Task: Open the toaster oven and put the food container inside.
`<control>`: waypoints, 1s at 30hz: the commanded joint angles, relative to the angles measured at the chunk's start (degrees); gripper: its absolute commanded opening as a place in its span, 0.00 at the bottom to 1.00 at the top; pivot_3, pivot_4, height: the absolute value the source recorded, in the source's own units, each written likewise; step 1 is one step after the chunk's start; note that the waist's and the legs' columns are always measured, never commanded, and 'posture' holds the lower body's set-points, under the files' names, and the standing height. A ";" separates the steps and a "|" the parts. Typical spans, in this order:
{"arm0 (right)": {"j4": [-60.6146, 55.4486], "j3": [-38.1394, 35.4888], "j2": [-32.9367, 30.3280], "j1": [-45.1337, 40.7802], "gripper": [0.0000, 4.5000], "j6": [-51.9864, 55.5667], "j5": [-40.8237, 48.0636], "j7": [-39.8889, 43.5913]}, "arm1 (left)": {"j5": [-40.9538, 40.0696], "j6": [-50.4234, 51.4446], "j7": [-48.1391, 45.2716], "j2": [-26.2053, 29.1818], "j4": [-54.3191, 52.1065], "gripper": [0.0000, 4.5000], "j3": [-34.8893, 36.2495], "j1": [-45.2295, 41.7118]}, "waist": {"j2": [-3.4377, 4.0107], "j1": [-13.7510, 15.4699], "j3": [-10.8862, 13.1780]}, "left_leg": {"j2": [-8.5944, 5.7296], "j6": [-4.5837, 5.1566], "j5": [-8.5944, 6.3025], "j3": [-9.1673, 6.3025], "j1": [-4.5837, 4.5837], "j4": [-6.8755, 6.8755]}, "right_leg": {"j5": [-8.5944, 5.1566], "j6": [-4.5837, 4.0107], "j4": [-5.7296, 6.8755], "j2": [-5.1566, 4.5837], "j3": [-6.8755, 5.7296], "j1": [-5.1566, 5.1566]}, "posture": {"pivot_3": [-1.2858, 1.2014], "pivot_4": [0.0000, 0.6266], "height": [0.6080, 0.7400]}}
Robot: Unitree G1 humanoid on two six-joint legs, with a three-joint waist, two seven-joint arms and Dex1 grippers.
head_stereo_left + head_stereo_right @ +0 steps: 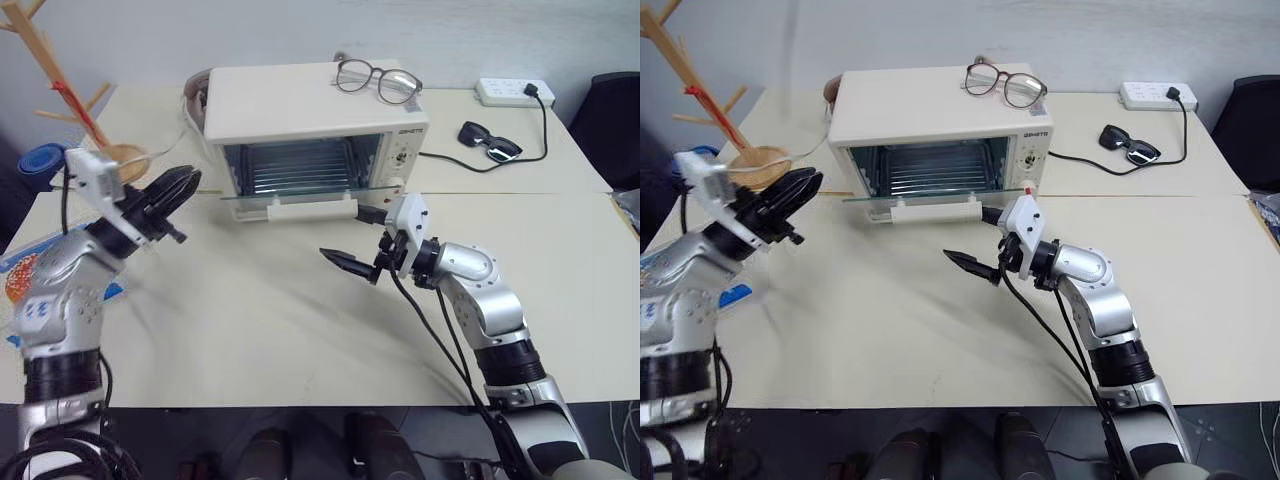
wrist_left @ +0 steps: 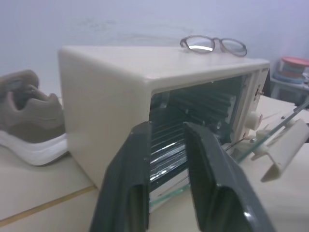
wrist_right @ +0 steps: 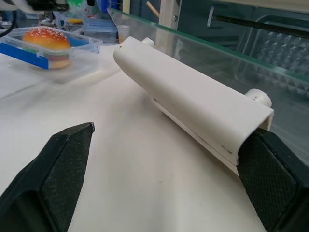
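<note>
One toaster oven [image 1: 310,125] stands open on the table [image 1: 300,320]; one food container [image 3: 48,46] lies left of it. Two grippers: left gripper [image 1: 172,190] nearly closed, empty; right gripper [image 1: 352,266] wide open.

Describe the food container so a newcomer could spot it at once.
Start at the cream toaster oven on the table, door folded down. Go to the table's left edge, past the left end effector. The food container is a clear shallow box with blue side clips and a sesame burger inside.
</note>
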 commanded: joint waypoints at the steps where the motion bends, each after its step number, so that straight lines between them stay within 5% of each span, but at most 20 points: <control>1: -3.05 -0.74 -0.51 0.60 1.00 -1.11 0.01 -0.51 | 2.91 -2.73 -5.23 -0.71 4.54 0.01 -3.49 -4.13 | 0.00 -0.06 0.00 | 0.02 0.00 0.00 0.05 -0.01 0.00 | 0.00 0.01 -0.04 0.03 -0.01 -0.03 | 0.52 0.24 1.00; 9: -8.95 -4.13 -4.87 9.29 1.00 -0.68 1.36 -0.81 | 4.68 -2.83 -12.84 -2.10 5.34 0.01 -7.95 -4.73 | -0.01 0.54 0.01 | 0.03 0.03 -0.02 0.03 -0.08 0.02 | 0.01 0.02 -0.12 -0.03 0.02 -0.03 | 0.52 0.24 1.00; 18: -16.38 -23.39 -14.62 33.13 1.00 -5.74 11.12 4.55 | 13.18 -5.44 -10.33 -3.07 -0.81 0.01 -12.77 6.23 | -0.04 1.45 0.03 | -0.05 0.50 -0.20 0.20 0.02 0.07 | 0.10 0.18 -0.28 -0.08 0.18 0.11 | 0.52 0.24 1.00; 25: -16.64 -24.83 -14.80 31.82 1.00 -3.40 17.31 6.22 | 15.42 -4.67 -3.86 -6.03 -4.74 0.01 -11.83 11.63 | -0.03 1.40 0.03 | 0.03 0.53 -0.21 0.21 0.27 0.05 | 0.09 0.16 -0.17 -0.02 0.23 0.16 | 0.52 0.24 1.00; 30: -15.45 -20.28 -12.96 25.62 1.00 -3.98 19.10 9.98 | 10.30 -2.07 3.05 -9.13 -13.79 0.26 -3.99 18.36 | -0.04 1.15 0.03 | 0.03 0.53 -0.22 0.14 0.18 0.07 | 0.09 0.16 -0.25 -0.07 0.19 0.14 | 0.52 0.24 1.00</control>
